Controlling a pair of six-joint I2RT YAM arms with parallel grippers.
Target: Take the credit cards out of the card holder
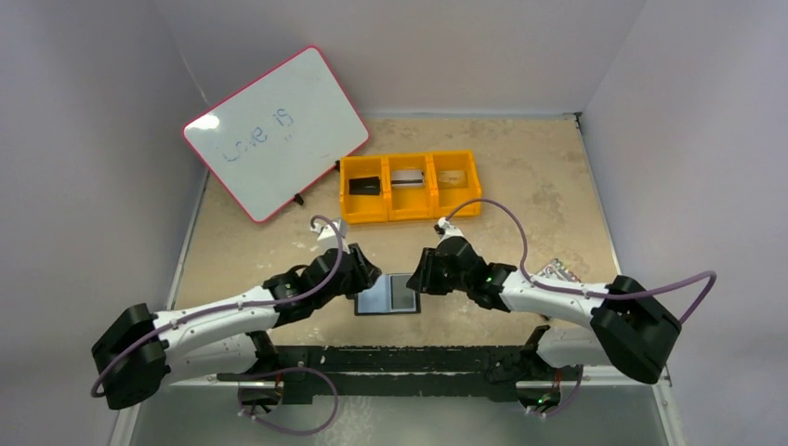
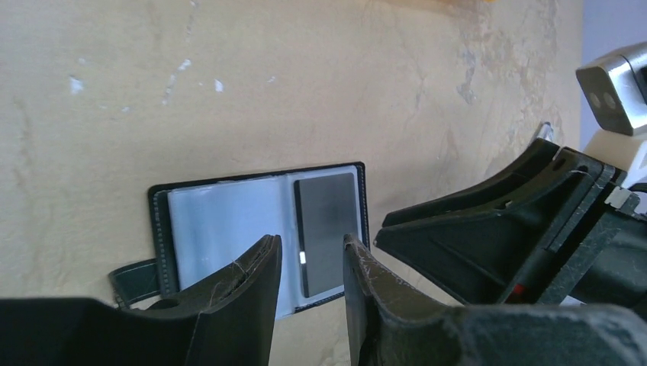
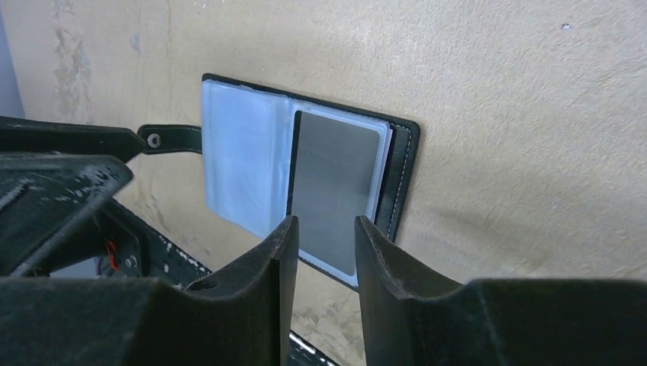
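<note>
Centrally, near the front of the tan desk [image 1: 520,186], the card holder [image 1: 388,295] is seen lying open and flat, its clear sleeves [image 3: 240,168] turned upward. A silvery-grey card [image 3: 336,179] is held in the sleeve on the side away from the snap tab [image 3: 169,139]. The left pincer [image 2: 310,242] is poised low at the holder's left edge, fingers parted, with nothing gripped. The right pincer [image 3: 326,223] is likewise spread and empty at the opposite edge. Whether either touches the holder cannot be told. Farther back, an orange tray [image 1: 409,214] is set with a black card [image 1: 364,186] in its left compartment, a pale card [image 1: 406,178] in the middle and a tan card [image 1: 451,177] at the right. A pink-rimmed whiteboard [image 1: 276,130] is seen at the back left.
</note>
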